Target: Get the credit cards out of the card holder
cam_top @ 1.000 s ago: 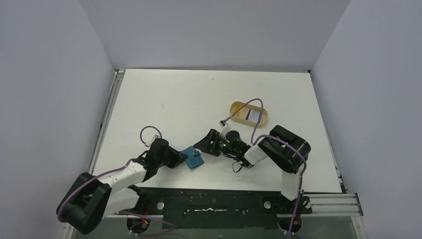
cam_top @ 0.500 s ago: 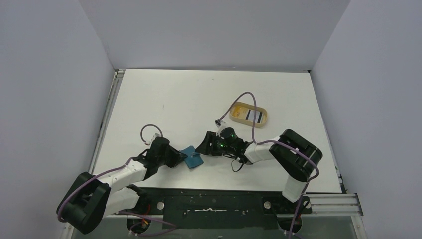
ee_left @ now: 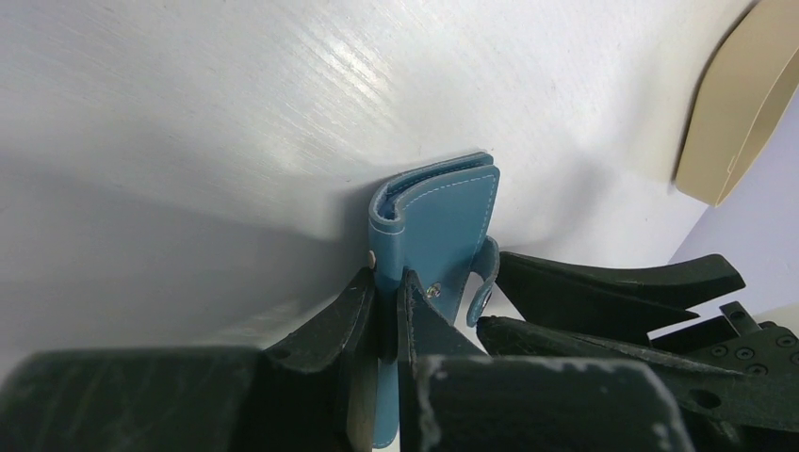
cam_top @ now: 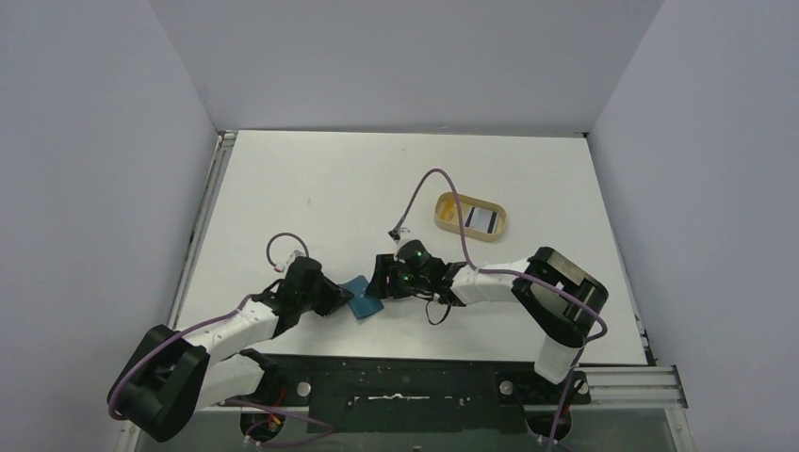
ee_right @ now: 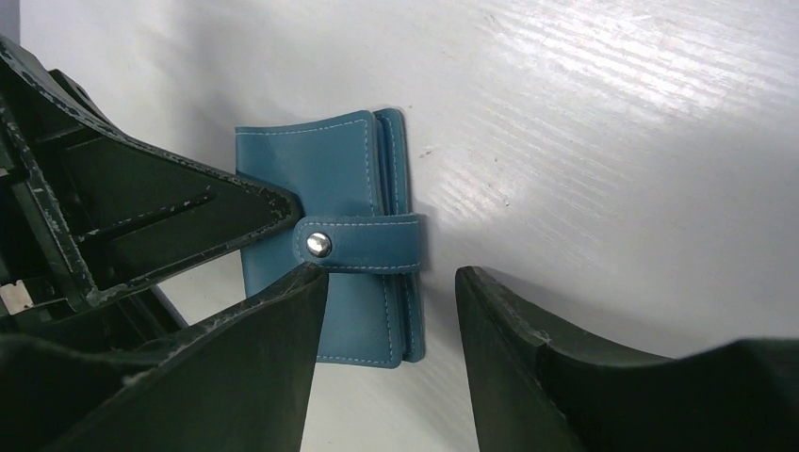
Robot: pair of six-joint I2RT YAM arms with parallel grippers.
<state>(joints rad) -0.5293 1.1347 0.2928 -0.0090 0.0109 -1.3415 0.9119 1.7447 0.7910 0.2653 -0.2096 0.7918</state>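
Observation:
The teal card holder [cam_top: 364,298] lies folded on the table, its snap-tab strap [ee_right: 363,245] unfastened. My left gripper [cam_top: 345,300] is shut on the holder's left edge, and the left wrist view shows both fingers pinching a flap [ee_left: 386,282] of the holder [ee_left: 443,212]. My right gripper [cam_top: 380,282] is open at the holder's right side. In the right wrist view [ee_right: 391,282] its jaws straddle the strap end of the holder [ee_right: 325,179]. Any cards inside the holder are hidden. One white card with black bands [cam_top: 481,218] lies in the tan tray.
The tan oval tray [cam_top: 447,209] stands at the back right of the holder and also shows in the left wrist view [ee_left: 744,104]. A purple cable [cam_top: 443,188] arcs from the right wrist over the table. Side walls enclose the table.
My right gripper has dropped a little and turned, its open jaws at the holder's strap side. Its cable has swung left, but still crosses the tray. The left gripper and the holder have stayed put.

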